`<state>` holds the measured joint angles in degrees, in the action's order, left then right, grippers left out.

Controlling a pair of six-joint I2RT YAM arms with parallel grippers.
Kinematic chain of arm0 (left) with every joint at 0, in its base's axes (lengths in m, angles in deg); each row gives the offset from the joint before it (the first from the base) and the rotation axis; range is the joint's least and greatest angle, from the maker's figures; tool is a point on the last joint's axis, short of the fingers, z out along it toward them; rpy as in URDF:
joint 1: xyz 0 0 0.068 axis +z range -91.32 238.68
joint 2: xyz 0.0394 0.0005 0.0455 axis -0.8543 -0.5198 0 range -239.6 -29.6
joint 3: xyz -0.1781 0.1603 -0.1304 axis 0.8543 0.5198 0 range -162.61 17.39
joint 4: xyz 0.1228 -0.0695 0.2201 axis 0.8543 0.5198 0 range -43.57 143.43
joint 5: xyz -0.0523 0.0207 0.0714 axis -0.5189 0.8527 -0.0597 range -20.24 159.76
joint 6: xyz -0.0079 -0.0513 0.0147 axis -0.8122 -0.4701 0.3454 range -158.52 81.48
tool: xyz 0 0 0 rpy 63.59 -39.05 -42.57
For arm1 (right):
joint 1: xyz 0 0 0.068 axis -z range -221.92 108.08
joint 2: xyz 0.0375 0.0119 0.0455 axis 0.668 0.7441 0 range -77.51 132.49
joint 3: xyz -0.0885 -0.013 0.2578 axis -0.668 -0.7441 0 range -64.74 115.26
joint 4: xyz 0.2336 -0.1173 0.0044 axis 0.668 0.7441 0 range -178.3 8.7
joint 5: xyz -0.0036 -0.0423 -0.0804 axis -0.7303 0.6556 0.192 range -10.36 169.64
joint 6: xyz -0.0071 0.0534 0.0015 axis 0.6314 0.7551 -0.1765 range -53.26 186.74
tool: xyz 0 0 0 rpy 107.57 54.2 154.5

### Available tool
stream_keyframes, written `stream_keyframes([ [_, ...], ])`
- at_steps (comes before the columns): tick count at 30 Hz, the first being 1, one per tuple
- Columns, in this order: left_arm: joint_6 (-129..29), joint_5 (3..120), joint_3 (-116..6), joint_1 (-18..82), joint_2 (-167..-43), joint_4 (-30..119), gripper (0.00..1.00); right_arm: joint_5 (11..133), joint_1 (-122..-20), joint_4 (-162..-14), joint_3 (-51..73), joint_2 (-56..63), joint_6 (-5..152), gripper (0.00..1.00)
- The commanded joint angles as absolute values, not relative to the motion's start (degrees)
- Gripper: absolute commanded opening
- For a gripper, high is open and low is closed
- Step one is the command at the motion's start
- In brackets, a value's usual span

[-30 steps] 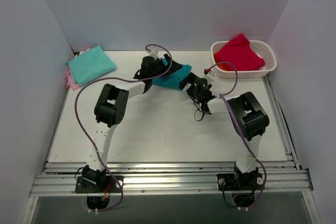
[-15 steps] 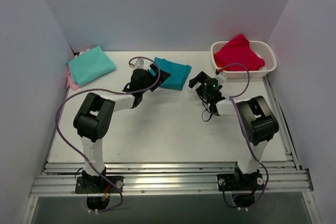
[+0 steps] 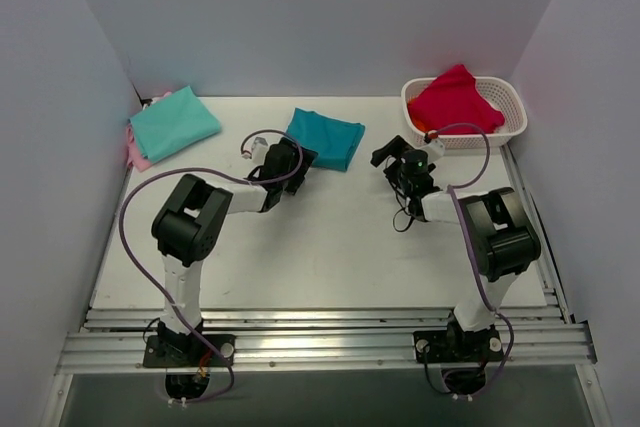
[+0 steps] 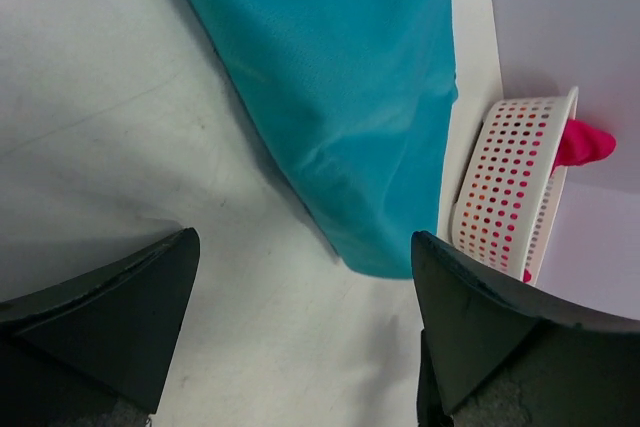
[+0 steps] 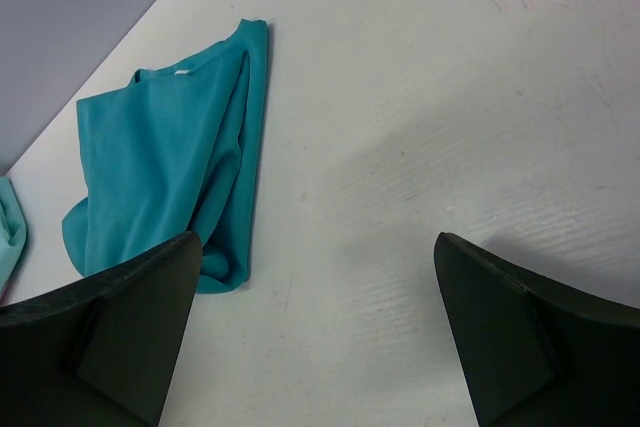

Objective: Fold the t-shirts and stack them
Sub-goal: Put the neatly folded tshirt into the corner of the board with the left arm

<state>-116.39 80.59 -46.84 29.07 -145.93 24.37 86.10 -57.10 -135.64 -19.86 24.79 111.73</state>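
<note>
I count four cloths: one teal shirt (image 3: pixel 326 137) just ahead of my left gripper (image 3: pixel 300 159), one mint shirt (image 3: pixel 173 123) well off to its left, one pink one (image 3: pixel 138 155) beneath that, and one red heap (image 3: pixel 455 100). One basket (image 3: pixel 520 119), beyond my right gripper (image 3: pixel 385 155). Two grippers.

White table (image 3: pixel 330 257) enclosed by three plain pale walls: back wall (image 3: pixel 320 17), left wall (image 3: pixel 50 207), right wall (image 3: pixel 595 147). Metal rails (image 3: pixel 320 344) run along the near edge, with grey floor (image 3: pixel 330 399) below. Light is even, shadows soft.
</note>
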Motion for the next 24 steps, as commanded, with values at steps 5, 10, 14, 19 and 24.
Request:
stream_keyframes([
  [5,-117.98,83.64,-62.28,29.76,-155.97,31.29,0.88,84.74,-54.75,-137.52,-20.44,21.28,112.35,0.97],
  [10,-115.96,76.72,-79.70,32.22,-171.25,38.78,0.37,82.80,-52.38,-138.75,-21.50,21.02,113.05,0.97],
  [14,-111.13,69.76,-94.48,35.21,-179.18,46.25,0.02,80.96,-50.27,-139.98,-22.64,20.49,113.76,0.97],
  [19,-98.76,67.21,-103.26,40.64,-176.73,53.37,0.02,80.08,-48.51,-141.04,-23.52,19.35,114.72,0.97],
  [24,-80.93,66.59,-113.99,46.45,-172.96,64.88,0.02,77.97,-48.42,-142.09,-24.05,18.82,115.34,0.97],
])
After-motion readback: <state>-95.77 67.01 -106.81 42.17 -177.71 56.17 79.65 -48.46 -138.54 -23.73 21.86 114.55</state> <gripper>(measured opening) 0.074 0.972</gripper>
